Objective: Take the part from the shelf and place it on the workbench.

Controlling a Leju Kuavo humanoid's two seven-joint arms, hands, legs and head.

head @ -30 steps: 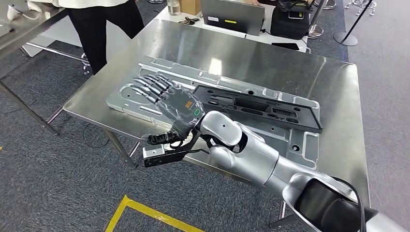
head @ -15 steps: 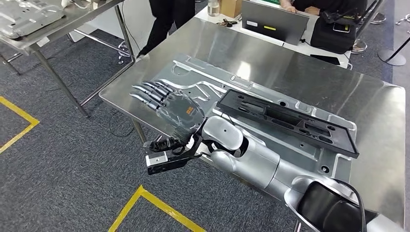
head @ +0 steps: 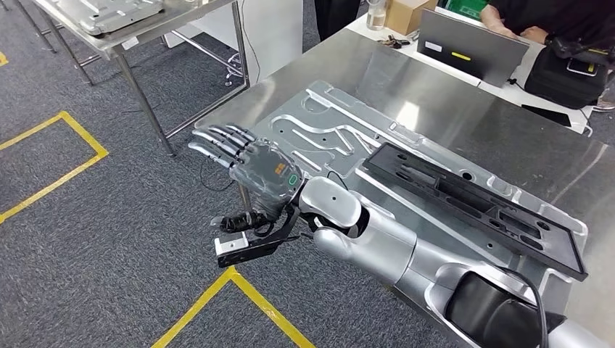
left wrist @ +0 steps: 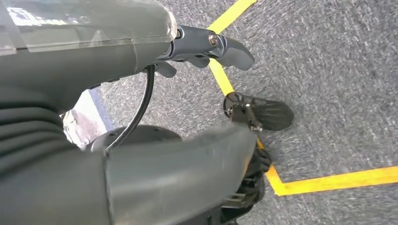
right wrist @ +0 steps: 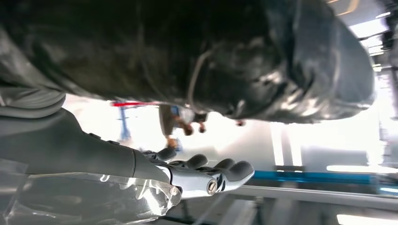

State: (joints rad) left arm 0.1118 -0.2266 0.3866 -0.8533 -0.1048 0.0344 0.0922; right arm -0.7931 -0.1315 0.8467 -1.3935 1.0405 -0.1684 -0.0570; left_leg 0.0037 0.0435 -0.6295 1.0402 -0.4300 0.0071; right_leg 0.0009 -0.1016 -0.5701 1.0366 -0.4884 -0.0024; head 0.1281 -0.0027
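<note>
- Black plastic moulded part point(head: 475, 206), long and rectangular with open compartments, lies flat on top of a larger pressed silver metal panel point(head: 341, 138); we see nothing holding it.
- That silver panel, with its raised ribs and curved channels, rests on the brushed stainless-steel workbench point(head: 435, 94), so the black part sits on the bench by way of the panel.
- Our right hand point(head: 243, 159) hangs just past the near-left corner of the workbench, above the carpet, with the fingers stretched out nearly straight and slightly apart; it holds nothing.
- In the right wrist view the same right hand point(right wrist: 197, 176) shows its dark fingers extended side by side, with nothing in them.
- Our left hand point(left wrist: 141, 51) appears in its wrist view over the floor; its dark fingers point(left wrist: 220, 47) reach forward, and we see no object in them, though much of the hand is hidden by its own cover, so we cannot tell how far it is spread.
- Grey carpet point(head: 109, 239) covers the floor, crossed by yellow tape lines point(head: 239, 293).
- A second steel table point(head: 138, 25) stands to the far left, well apart, carrying another silver panel.
- At the far side of the workbench we see a grey laptop lid point(head: 471, 54), a cardboard box point(head: 406, 14) and a person's arm point(head: 518, 29) near a black bag point(head: 569, 72).
</note>
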